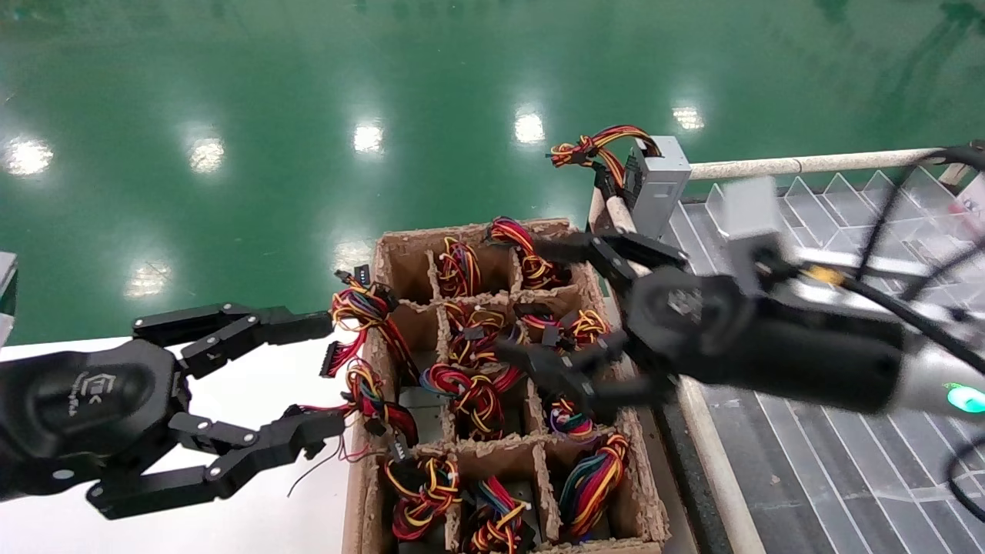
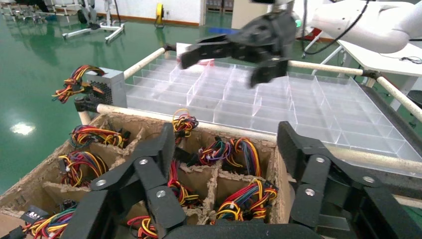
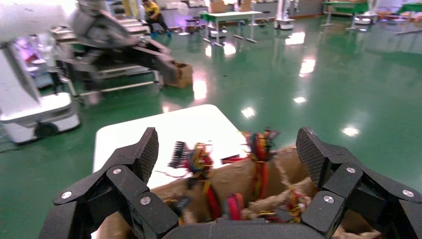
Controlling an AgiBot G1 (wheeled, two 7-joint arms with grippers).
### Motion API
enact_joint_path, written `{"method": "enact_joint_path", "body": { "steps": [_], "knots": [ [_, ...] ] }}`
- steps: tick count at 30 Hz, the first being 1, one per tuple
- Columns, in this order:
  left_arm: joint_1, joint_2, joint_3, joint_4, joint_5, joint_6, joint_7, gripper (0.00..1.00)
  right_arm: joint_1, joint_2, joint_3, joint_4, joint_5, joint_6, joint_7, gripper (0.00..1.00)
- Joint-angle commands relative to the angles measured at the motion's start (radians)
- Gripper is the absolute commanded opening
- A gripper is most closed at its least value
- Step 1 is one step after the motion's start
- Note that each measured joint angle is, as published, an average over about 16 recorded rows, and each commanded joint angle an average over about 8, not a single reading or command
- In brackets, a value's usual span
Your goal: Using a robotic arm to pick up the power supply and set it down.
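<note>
Nearest my head camera, the left hand (image 1: 327, 381) hangs over the white bench (image 1: 254, 523), fingers half open and holding nothing, its tips just beside the cardboard divider box (image 1: 369, 462). From where I sit, that box is crammed with bundles of red, yellow and black wires (image 1: 462, 392) in nearly every cell. Over its right side I have the right hand (image 1: 539, 304), spread wide and also empty, on its white arm (image 1: 946, 385) with the green light. Beyond the box, the power supply (image 1: 658, 188) sits at the far left corner of the clear compartment tray (image 1: 846, 215), vent face toward the box, its coloured leads (image 1: 592, 146) trailing out over the green floor (image 1: 308, 92).
</note>
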Motion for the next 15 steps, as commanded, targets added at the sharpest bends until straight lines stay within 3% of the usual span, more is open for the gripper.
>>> {"method": "enact_joint_path", "body": {
  "steps": [1, 15],
  "knots": [
    [0.0, 0.0, 0.0, 0.0, 0.0, 0.0, 0.0, 1.0, -0.031, 0.023, 0.037, 0.037, 0.005, -0.026, 0.017, 1.0],
    [0.0, 0.0, 0.0, 0.0, 0.0, 0.0, 0.0, 1.0, -0.205, 0.154, 0.247, 0.243, 0.036, -0.176, 0.11, 1.0]
  ]
}}
